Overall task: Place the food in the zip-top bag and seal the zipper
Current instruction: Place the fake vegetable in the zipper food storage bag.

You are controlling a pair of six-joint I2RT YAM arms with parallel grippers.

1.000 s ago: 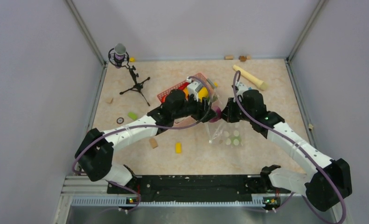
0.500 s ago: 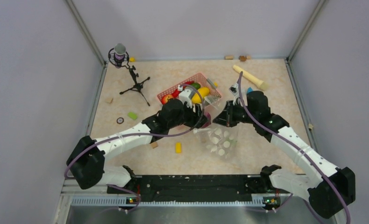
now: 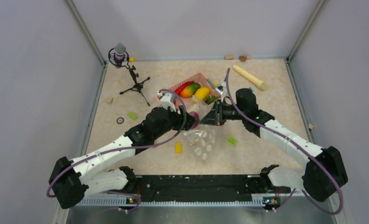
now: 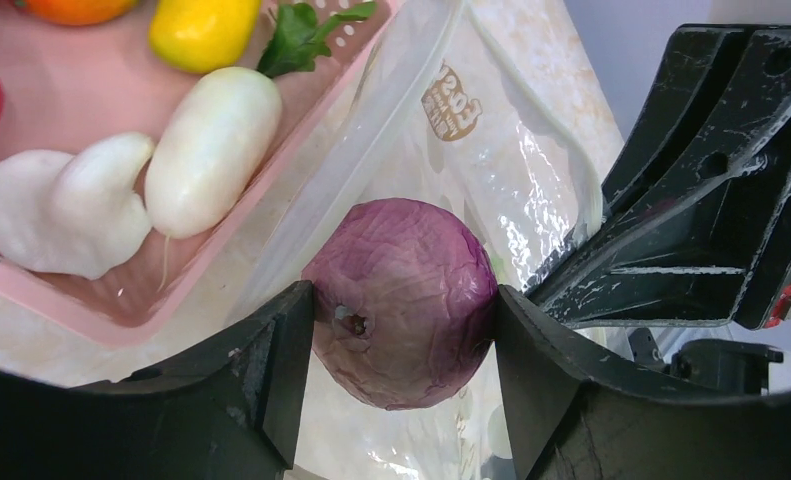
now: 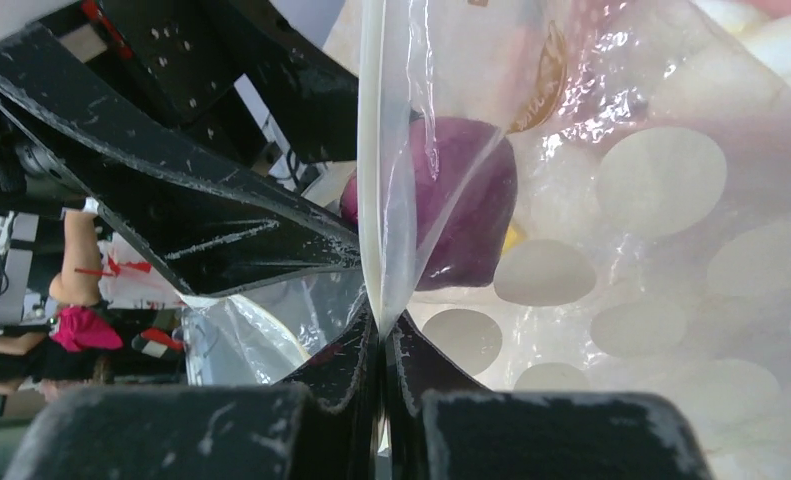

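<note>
I am clamping the purple onion (image 4: 401,290) in the left gripper (image 4: 401,315), beside the zip-top bag (image 5: 621,330); the right gripper (image 5: 381,335) is pinching the bag's edge.

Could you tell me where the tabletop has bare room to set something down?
Bare tabletop lies between the rolling pin and the right forearm, and along the far edge between the microphone stand and the pink basket. The middle is crowded: basket, zip-top bag, left gripper and right gripper meet.

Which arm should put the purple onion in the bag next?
Left. The left gripper grips the purple onion beside the zip-top bag; the right gripper is shut on the bag's edge, busy holding it up.
</note>
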